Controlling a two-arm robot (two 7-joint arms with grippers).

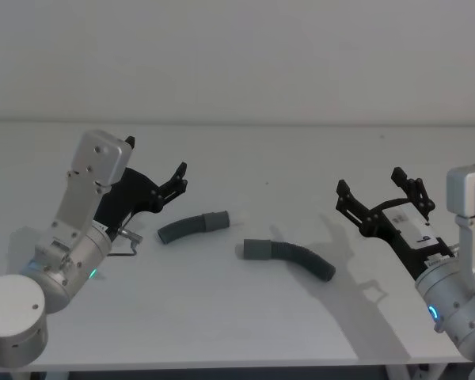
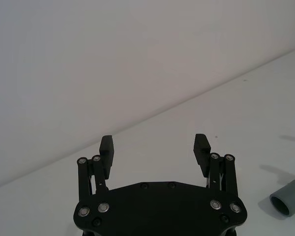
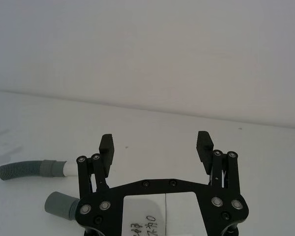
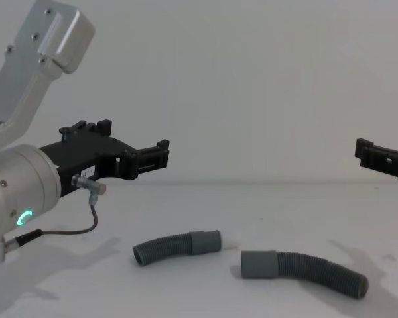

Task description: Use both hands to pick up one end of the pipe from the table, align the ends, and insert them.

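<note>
The left gripper (image 2: pixel 154 145) and right gripper (image 3: pixel 155 142) hung wide open and empty over the table (image 1: pixel 222 324), the short hose (image 1: pixel 188 229) and long hose (image 1: pixel 301 257) lying between them, so a grip far from the cuffs (image 1: pixel 216 220) would probably let them droop and miss.

No legible text — just an unreadable handwritten scrawl on the white label (image 3: pixel 147 216) of the right hand (image 3: pixel 156 143)

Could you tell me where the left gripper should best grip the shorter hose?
Probably its corrugated section behind the cuff, from above with the left gripper: the shorter hose lies flat, and this leaves the cuff free to meet the longer hose.
</note>
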